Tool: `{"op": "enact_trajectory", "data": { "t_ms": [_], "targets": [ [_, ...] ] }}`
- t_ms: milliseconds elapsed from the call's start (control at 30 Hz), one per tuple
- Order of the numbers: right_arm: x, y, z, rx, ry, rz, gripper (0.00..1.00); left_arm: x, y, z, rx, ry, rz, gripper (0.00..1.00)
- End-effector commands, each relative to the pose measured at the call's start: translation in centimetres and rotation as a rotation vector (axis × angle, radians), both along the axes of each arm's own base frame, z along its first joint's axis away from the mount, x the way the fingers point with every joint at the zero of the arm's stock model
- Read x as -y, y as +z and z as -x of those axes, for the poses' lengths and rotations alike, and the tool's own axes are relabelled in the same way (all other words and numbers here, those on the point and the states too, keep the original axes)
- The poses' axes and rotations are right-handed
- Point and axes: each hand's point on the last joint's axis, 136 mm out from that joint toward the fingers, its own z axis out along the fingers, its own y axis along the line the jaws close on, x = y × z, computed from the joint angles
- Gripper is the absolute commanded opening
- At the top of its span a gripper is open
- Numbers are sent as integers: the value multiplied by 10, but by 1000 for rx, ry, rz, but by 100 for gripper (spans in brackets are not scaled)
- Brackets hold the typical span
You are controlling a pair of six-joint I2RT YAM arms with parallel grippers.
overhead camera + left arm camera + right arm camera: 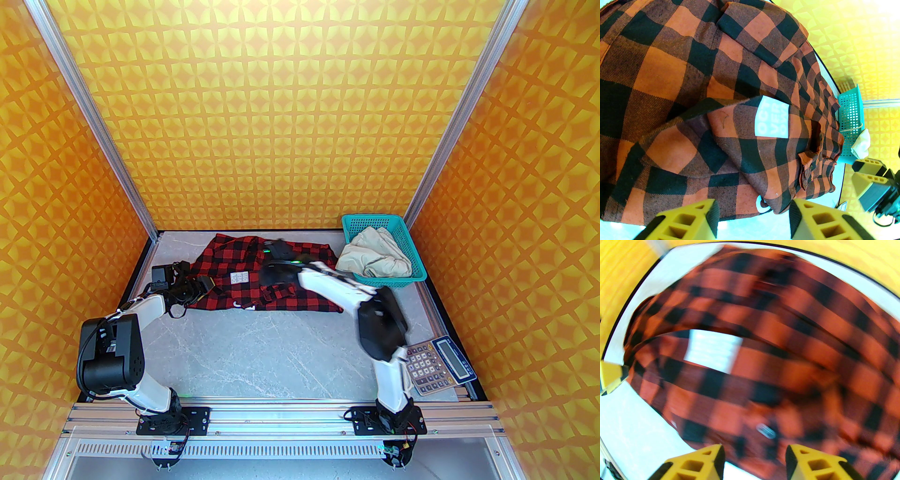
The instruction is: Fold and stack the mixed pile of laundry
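Both arms reach to the shirt (300,302), which lies spread on the far half of the table (262,356).

The shirt's long axis runs left to right (a white patch (239,277) sits near its middle). The left gripper (752,220) lies low at the shirt's left edge, jaws spread. The right gripper (753,460) hangs over the shirt's far middle from a bent elbow, jaws also spread. The trousers (375,258) sit heaped in the basket (417,260) at the far right.

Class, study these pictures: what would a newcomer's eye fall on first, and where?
The red-and-black checked shirt spread across the far side of the table strikes first. Next come the cream trousers heaped in the teal basket at the far right corner.
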Motion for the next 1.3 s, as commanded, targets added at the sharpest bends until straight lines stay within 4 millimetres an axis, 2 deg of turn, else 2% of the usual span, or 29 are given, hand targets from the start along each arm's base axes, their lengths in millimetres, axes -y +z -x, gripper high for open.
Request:
{"op": "enact_trajectory", "data": {
  "t_ms": [0,100,200,333,467,633,767,933,1100,1167,1267],
  "targets": [
    [12,-50,-1,-85,26,182,50,5,2,1,4,-16,11,54],
    [16,-74,-5,-119,-3,260,51,4,2,1,6,-17,9,53],
    [29,-86,-8,-116,-48,333,51,4,1,1,3,-17,10,54],
    [42,-86,-11,-96,-85,393,47,4,1,0,5,-16,12,54],
    [41,-79,-9,-99,-91,375,34,4,0,-1,5,-15,12,53],
    [41,-64,-9,-81,-103,350,17,5,1,-1,9,-17,12,53],
    [44,-56,-10,-66,-111,347,0,5,1,0,8,-17,12,53],
    [51,-41,-13,-48,-126,347,0,5,3,-1,13,-17,13,53],
    [65,2,-9,-21,-163,246,0,4,6,-2,20,-16,12,53],
    [76,21,-7,-13,-190,176,0,5,7,-2,23,-17,13,53],
    [99,38,-6,-29,-243,60,0,5,7,-2,23,-18,13,53]
  ]
}}
